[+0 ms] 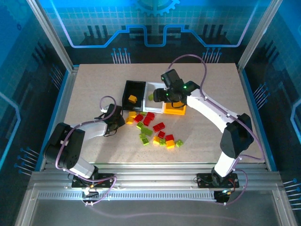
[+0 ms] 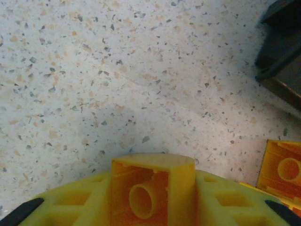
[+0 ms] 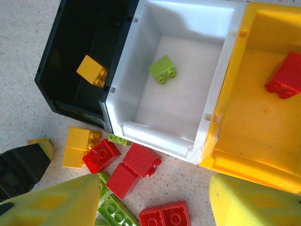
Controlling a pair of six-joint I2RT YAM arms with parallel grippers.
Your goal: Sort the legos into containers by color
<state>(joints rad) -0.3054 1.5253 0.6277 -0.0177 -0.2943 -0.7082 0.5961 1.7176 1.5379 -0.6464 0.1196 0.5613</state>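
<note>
Yellow brick (image 2: 153,186) in left gripper (image 2: 153,212), base cropped

Table (image 1: 94,80): pale beige top, flecked with grey and brown like stone, flat and rectangular.
Rails (image 1: 155,181): silver slotted aluminium bars running along the table's near edge.
Posts (image 1: 49,33): silver uprights rising at the far corners.
Back wall (image 1: 155,23): blue panel printed with a gear and circuit lines.
Side walls (image 1: 21,94): dark blue, grid-patterned, with light-blue lines.
</note>
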